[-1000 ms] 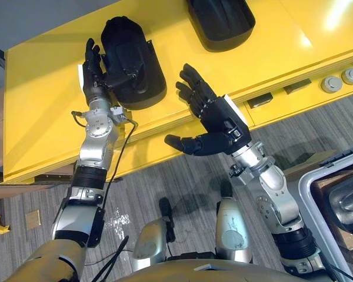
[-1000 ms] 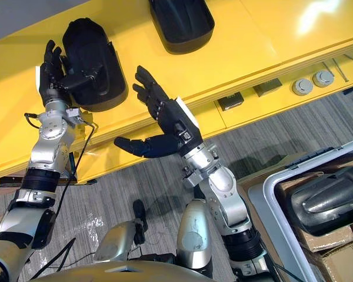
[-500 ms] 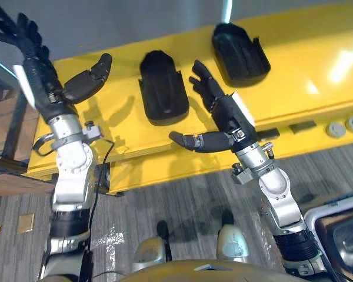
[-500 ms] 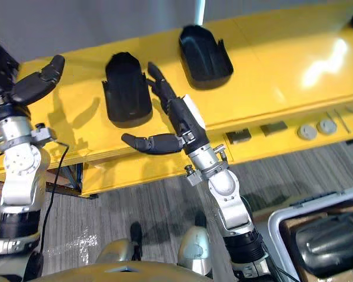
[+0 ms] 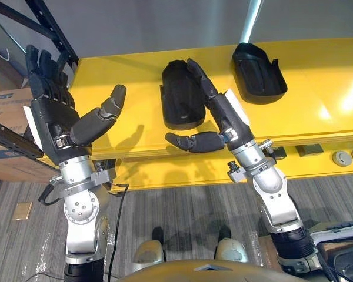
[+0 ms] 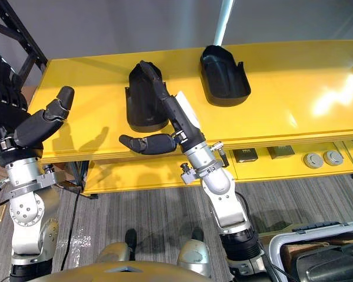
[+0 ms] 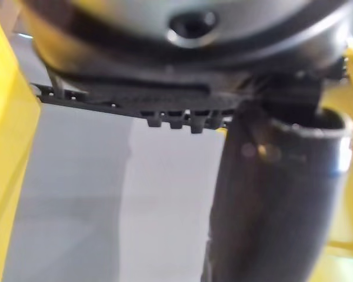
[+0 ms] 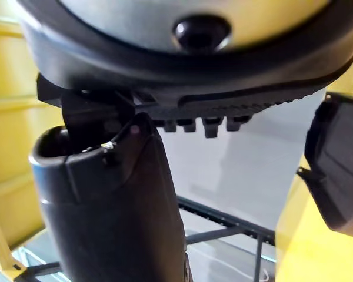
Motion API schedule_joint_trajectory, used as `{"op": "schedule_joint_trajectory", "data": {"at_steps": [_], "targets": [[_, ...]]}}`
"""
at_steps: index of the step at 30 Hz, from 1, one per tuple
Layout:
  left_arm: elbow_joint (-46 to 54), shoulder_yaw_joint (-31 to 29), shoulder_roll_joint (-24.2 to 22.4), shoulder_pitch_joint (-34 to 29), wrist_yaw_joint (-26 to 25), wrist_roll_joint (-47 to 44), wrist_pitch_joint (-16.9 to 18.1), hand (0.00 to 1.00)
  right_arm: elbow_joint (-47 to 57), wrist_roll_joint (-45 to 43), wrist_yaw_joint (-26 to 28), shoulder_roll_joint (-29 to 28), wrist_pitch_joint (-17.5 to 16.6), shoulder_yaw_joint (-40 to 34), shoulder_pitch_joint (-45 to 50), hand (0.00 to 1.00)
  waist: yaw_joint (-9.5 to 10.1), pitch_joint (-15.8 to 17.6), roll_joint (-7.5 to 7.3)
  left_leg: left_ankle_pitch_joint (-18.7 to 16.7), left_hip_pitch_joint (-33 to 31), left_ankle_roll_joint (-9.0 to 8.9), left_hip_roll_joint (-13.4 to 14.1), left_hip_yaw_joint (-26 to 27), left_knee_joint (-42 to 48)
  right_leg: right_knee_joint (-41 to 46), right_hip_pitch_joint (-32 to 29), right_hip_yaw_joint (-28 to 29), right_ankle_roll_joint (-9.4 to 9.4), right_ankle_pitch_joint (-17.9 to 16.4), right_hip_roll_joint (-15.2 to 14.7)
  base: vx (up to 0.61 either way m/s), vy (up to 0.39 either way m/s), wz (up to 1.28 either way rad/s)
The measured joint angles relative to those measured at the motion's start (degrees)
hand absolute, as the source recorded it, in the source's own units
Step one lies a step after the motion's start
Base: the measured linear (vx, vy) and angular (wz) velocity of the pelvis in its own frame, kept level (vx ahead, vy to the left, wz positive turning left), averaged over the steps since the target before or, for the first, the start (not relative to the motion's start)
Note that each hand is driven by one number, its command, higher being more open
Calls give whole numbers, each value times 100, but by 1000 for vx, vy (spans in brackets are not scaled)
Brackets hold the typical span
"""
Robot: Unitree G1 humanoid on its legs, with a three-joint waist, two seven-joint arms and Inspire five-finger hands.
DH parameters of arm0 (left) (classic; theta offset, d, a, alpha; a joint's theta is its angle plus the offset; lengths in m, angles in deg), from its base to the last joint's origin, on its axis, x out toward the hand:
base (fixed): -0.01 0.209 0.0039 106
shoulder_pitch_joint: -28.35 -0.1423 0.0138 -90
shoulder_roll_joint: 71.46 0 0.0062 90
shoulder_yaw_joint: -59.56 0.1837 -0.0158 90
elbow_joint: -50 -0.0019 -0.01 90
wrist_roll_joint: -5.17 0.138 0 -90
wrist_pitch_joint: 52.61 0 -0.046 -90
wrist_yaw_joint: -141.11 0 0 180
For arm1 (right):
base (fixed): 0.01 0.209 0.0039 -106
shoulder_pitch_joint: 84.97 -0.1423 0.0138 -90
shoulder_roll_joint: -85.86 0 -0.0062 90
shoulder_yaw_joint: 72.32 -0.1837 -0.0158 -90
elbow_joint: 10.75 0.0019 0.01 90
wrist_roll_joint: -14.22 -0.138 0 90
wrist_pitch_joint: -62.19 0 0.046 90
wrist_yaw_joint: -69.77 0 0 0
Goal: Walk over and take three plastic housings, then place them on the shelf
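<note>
Shelf: the yellow shelf point(image 5: 317, 94) runs across the head views, and two black housings lie on it.
Left housing: the left housing point(image 5: 179, 103) lies close to the front edge, left of the shelf's middle, with its long side pointing from front to back.
Right housing: the right housing point(image 5: 259, 73) sits nearer the back edge, apart from the left one, with its hollow side up.
Right hand: the right hand point(image 5: 222, 117) reaches over the front edge. Its fingers are straight and lie along the left housing's right flank, and the thumb is spread wide just above the edge. It grips nothing. Whether the fingers touch the housing I cannot tell.
Left hand: the left hand point(image 5: 59, 117) is raised off the shelf's left end, with fingers straight, thumb apart and nothing in it.
Bin: a grey bin point(image 6: 294, 238) shows on the floor at the lower right, with a dark moulded part point(image 6: 335, 264) inside it, probably a third housing.
Done: two of the three housings appear to be placed on the shelf.
Left: judging by the empty hands, one more housing has to be fetched, most likely from the bin, and set on the free stretch of shelf.
</note>
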Motion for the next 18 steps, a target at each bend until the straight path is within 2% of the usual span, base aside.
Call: {"op": "schedule_joint_trajectory", "data": {"at_steps": [5, 9, 18], "targets": [[0, 69, -209, -137, 20, -318, 278, 100, -56, 824, -399, 124, -148, 133, -8, 100, 39, 78, -95, -79, -136, -19, 26, -70, 172, 19, -1, -29, -20, -12, 30, -29, -7, 5], [-1, 165, -207, -222, -4, -424, 310, 100, -96, 1104, -622, 159, -165, 208, -21, 100, 77, 350, -188, -191, -223, -11, 43, -84, 397, 108, -17, -21, -102, -76, 38, -52, 7, 1], [-1, 282, -203, -225, -238, -427, 466, 100, -701, 2228, -1443, 183, -175, 256, -267, 100, 166, 615, -197, -303, -462, -48, 109, -145, 706, 224, -147, -41, -118, -84, 99, -4, -3, 2]]}}
